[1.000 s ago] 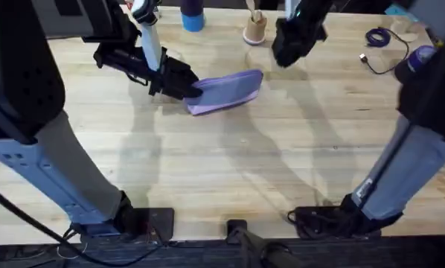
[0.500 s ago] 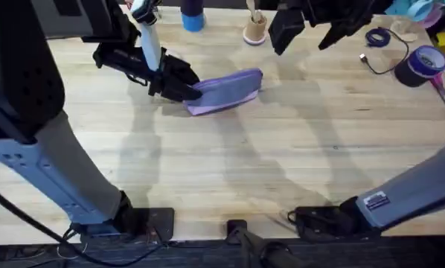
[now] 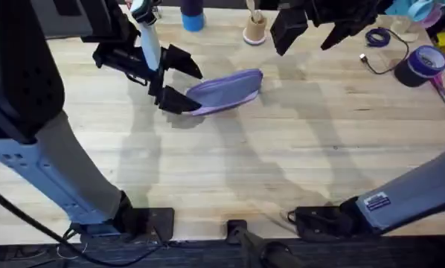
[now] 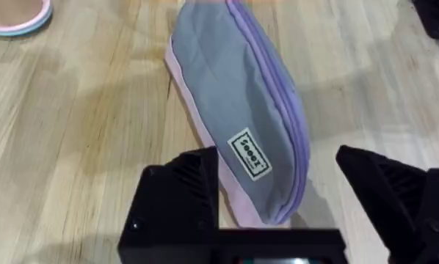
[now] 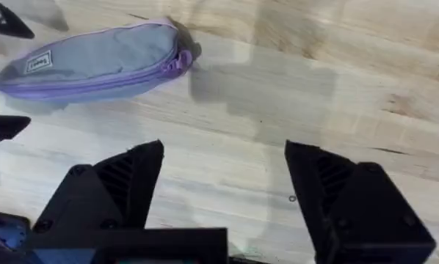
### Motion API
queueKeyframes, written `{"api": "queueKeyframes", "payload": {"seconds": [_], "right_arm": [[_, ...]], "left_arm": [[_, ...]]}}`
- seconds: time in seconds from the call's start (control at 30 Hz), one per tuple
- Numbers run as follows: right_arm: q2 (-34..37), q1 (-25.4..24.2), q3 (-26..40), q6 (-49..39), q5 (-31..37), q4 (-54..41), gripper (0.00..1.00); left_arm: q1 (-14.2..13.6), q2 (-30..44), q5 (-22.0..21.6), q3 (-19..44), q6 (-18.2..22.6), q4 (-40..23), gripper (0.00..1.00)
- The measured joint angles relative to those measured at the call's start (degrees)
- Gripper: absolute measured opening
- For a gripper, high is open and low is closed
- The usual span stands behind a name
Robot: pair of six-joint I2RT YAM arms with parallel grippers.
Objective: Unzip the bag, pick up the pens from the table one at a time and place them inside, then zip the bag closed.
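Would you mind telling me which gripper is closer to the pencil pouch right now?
The left. The left gripper is open around the near end of the pouch, while the right gripper is open above the table's far side, away from it.

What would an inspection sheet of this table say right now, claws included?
Surface: light wooden table, bare in front.
Job's things: lilac-and-grey bag lying zipped; pens: nothing seen.
Clutter: blue bottle, wooden cup, tape roll along the far edge.
Grippers: left claw open around the bag's end; right claw open, away from the bag.
Cables: coiled blue cable at the far right.
Surroundings: dark floor with cables past the near edge.
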Motion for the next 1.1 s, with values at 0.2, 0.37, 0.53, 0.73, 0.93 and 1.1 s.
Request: {"api": "queueKeyframes", "payload": {"seconds": [0.2, 0.37, 0.53, 0.73, 0.93, 1.1], "right_arm": [[-0.56, 0.0, 0.0, -0.41, 0.0, -0.01, 0.997], [-7.41, 0.0, 0.0, -5.43, 0.02, -0.02, 0.997], [-12.9, 0.0, 0.0, -7.76, 1.19, -0.08, 0.997], [-20.99, 0.0, -3.73, -8.81, 6.59, 0.06, 0.997], [-27.94, 0.0, -11.89, -9.01, 9.35, 0.02, 0.996], [-28.9, 0.0, -15.09, -6.8, 9.91, 0.12, 0.996]], "left_arm": [[0.43, -0.02, -0.08, 0.97, -0.02, -4.87, 0.995], [1.59, -2.35, -2.31, 7.81, -0.54, -11.68, 0.997], [2.28, -7.51, -7.38, 14.4, -8.23, -13.38, 0.997], [2.25, -15.97, -20.68, 22.09, -32.49, -13.79, 0.996], [2.25, -23.75, -30.79, 24.96, -53.41, -13.96, 0.996], [2.25, -30.24, -34.82, 25.19, -66.8, -15.87, 0.996]]}}
